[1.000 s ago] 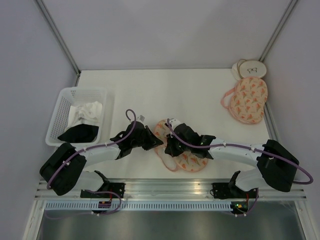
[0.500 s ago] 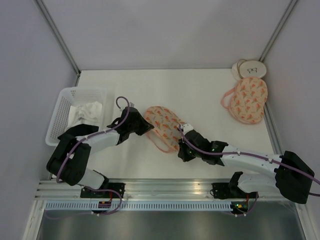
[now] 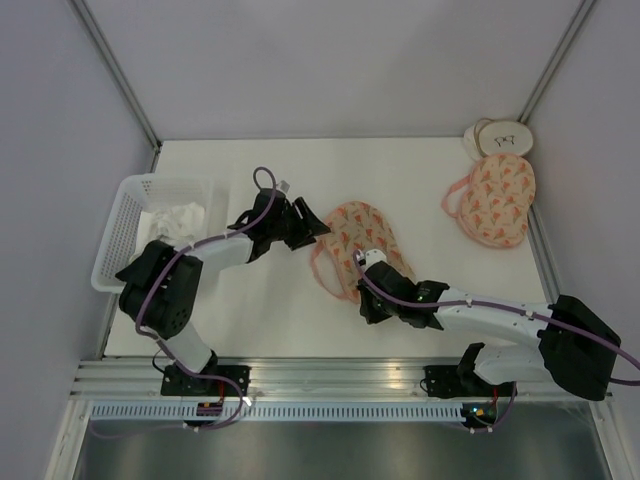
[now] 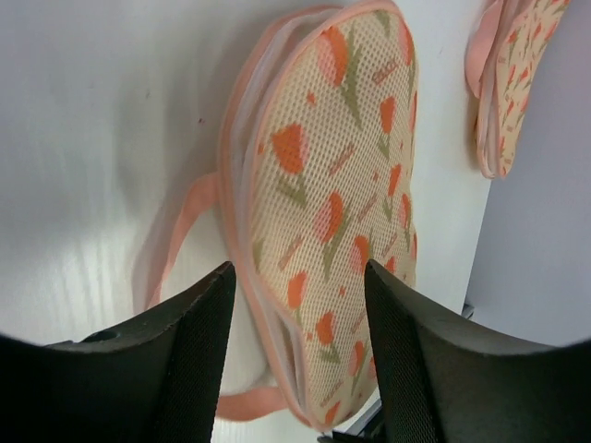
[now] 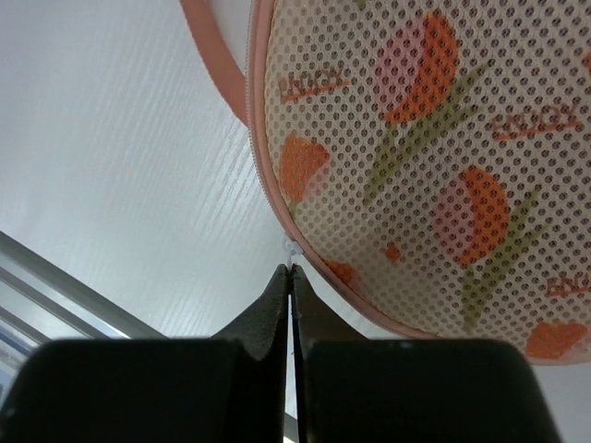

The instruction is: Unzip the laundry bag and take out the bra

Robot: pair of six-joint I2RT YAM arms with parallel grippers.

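The laundry bag, peach mesh with orange-pink print and pink trim, lies flat mid-table. My left gripper is open at its left end, and the fingers straddle the bag's edge without touching it. There the seam gapes a little. My right gripper sits at the bag's near edge. In the right wrist view this gripper is shut on the small white zip pull, right beside the bag's pink trim. The bra is hidden.
A rounder pouch of the same print lies at the back right, with white round pads behind it. A white basket holding white and black cloth stands at the left. Grey walls close in the table.
My left gripper has opened and let go of the bag, moving a little back. The bag has shifted right and turned. My right gripper stays shut at the bag's near edge.
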